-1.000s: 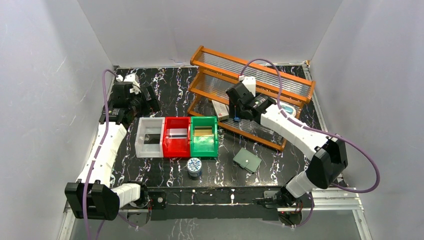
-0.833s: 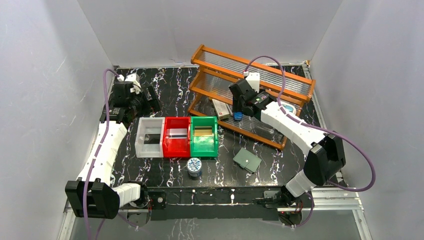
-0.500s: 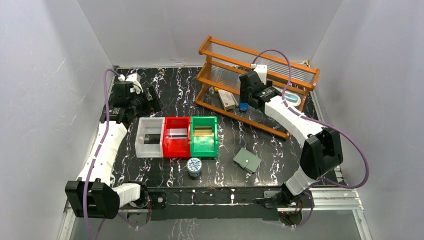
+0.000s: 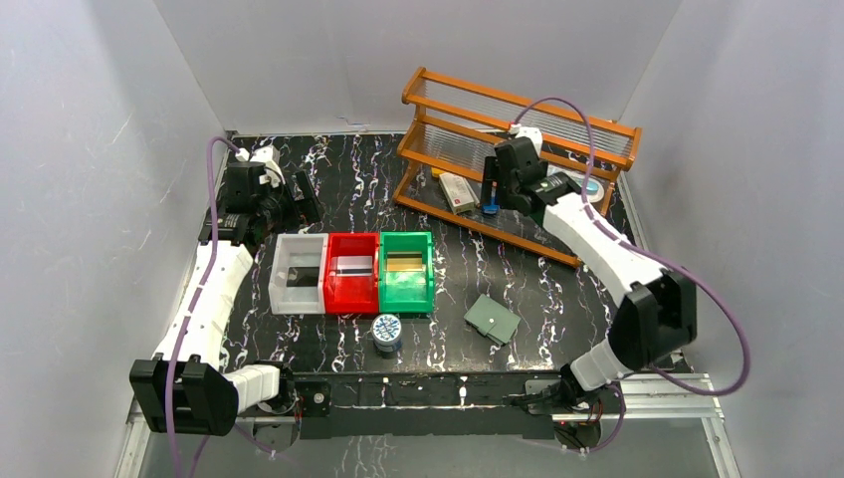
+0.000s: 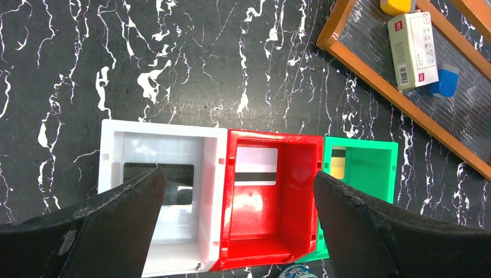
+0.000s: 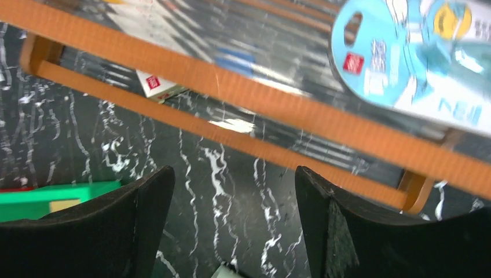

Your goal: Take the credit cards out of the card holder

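Left gripper (image 5: pixel 237 231): up at the far left, hanging over bare table behind the white bin (image 5: pixel 162 127), its two fingers (image 5: pixel 104 220) spread wide with nothing between them
Right gripper (image 4: pixel 487 189): across the table at the orange rack (image 6: pixel 260 95), nose towards the lower shelf; fingers (image 6: pixel 370 231) apart, empty, touching nothing that I can make out
Card holder (image 4: pixel 492 319): there it is, lying flat on the black marbled table (image 4: pixel 338 169), near the front, right of centre, well apart from both grippers
White bin: leftmost of the row, a dark card (image 5: pixel 180 174) flat on its floor
Red bin: the middle one, touching both neighbours; a pale striped card (image 5: pixel 256 162) lies inside
Green bin (image 5: pixel 367 174): right end of the row, a gold card (image 5: pixel 339 162) on its floor (only a sliver shows under the left wrist, the overhead view gives it plainly)
Round tin (image 4: pixel 386 330): standing just in front of where red and green meet, to the left of the card holder
Rack's lower shelf: a small printed box (image 5: pixel 412 49) with a blue block (image 5: pixel 446 81) just beside it, and a teal printed packet (image 6: pixel 417 58) on the shelf above, further along to the right
Inside of the holder: cannot tell from where I stand
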You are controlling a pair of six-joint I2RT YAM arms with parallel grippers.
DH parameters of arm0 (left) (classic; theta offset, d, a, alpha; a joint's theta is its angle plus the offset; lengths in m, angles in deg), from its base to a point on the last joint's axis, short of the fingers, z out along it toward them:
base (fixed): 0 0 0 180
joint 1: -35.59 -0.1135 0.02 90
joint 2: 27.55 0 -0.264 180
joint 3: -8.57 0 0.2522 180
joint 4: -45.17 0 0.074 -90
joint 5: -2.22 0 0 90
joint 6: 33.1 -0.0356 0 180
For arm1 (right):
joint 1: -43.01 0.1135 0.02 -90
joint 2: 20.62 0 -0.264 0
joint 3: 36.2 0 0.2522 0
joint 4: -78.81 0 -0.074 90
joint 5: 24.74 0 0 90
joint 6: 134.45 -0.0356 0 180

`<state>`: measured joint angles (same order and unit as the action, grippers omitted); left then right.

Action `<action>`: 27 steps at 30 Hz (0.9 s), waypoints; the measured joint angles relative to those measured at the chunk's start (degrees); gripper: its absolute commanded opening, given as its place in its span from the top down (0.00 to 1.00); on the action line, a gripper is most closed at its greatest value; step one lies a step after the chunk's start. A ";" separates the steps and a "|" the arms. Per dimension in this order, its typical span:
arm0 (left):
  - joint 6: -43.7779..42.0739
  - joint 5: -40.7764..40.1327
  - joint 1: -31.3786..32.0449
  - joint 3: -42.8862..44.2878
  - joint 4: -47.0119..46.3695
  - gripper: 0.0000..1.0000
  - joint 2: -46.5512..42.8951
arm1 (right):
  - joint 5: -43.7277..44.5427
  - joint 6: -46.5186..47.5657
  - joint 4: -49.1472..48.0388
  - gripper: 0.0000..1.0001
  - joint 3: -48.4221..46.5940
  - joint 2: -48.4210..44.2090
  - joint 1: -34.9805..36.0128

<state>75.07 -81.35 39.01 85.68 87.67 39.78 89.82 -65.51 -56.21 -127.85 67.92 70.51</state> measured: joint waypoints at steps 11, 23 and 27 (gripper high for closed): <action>0.09 -0.98 0.00 -0.20 0.00 0.02 2.84 | 1.90 -13.77 -0.42 0.17 14.53 -4.92 -0.74; 0.28 -1.55 0.00 -0.85 -0.02 0.02 2.89 | -2.03 -17.81 -6.45 0.17 19.74 2.47 -0.87; 0.26 -1.68 0.00 -0.92 -0.04 0.02 2.89 | -0.55 -17.94 -8.22 0.18 19.76 5.07 -0.90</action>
<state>75.33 -83.03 39.01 84.76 87.62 42.67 89.27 -83.46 -64.43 -108.09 72.99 69.62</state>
